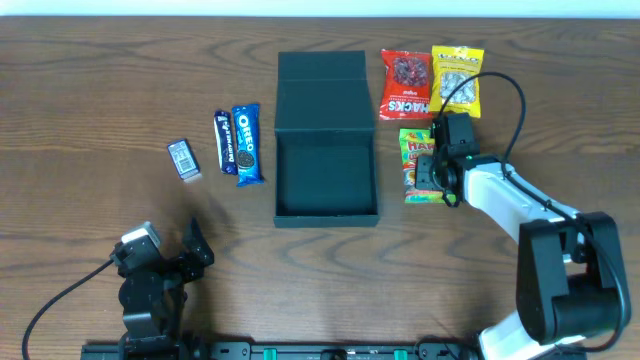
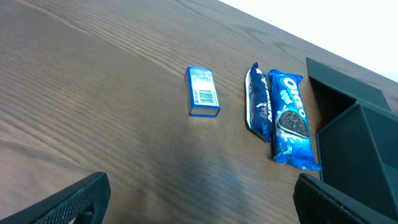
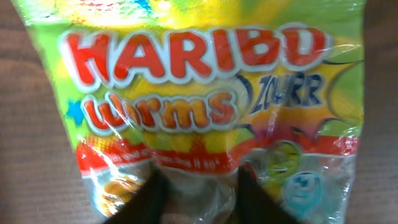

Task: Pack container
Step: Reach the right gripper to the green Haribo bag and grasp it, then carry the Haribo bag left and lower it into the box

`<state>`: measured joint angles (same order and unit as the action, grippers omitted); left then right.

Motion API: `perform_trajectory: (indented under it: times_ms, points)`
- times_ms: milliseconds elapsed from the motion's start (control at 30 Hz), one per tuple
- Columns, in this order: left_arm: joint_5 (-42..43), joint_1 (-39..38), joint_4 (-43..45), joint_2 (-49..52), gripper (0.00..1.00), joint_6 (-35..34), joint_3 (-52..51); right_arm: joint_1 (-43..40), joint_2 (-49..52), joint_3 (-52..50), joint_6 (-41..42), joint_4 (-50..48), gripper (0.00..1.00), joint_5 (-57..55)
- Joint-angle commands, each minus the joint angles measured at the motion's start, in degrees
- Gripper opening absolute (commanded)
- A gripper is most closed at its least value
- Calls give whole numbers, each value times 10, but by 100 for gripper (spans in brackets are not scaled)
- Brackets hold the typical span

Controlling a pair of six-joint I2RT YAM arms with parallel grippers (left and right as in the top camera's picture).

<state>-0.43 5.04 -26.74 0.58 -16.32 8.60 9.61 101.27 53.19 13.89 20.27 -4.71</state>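
Box (image 1: 326, 165): mid-table, open, lid flap folded back on the far side, nothing inside; set between the two snack groups, so within either arm's reach
Right gripper (image 3: 202, 200): down on the Haribo bag (image 3: 205, 106), fingers (image 3: 152, 198) drawn in narrow and pinching a fold near its lower edge; likely aimed at loose film because a flat bag offers little else to bite
Haribo bag: flat on the table (image 1: 90, 80), just right of the box, the closest snack to the opening and so a sensible first pick
Left gripper (image 2: 202, 208): spread wide, holding nothing, low near the front edge and well apart from the snacks; probably kept back to leave the box free
Left group: small carton (image 2: 203, 92), dark bar (image 2: 258, 102) and Oreo (image 2: 290, 119) in a row, Oreo nearest the box
Right group: red packet (image 1: 406, 84) and yellow packet (image 1: 457, 80) side by side beyond the Haribo bag, beside the lid flap
Step in hand: judged to be securing the bag for a lift and a short carry left over the box wall
Progress: early, all six snacks outside the box
Risk: thin pinch may slip, or the hanging bag may catch the wall
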Motion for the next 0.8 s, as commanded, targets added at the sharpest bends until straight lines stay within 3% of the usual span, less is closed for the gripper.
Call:
perform_trajectory:
  times_ms: [0,67,333,467,633,767]
  points:
    - [-6,-2,-1,-3,95,0,-10,-3,38,-14,7,14,9,7]
    - [-6,-2,-1,-3,95,0,-10,-2,30,-14,30,21,1,7]
    - [-6,-2,-1,-3,95,0,-10,2,-102,26,57,104,1,20]
    - [-6,-2,-1,-3,95,0,-10,21,-220,63,124,127,1,35]
    - [-6,-2,-1,-3,95,0,-10,86,-292,64,211,110,1,43]
    - [-6,-2,-1,-3,95,0,-10,180,-283,64,266,77,1,32]
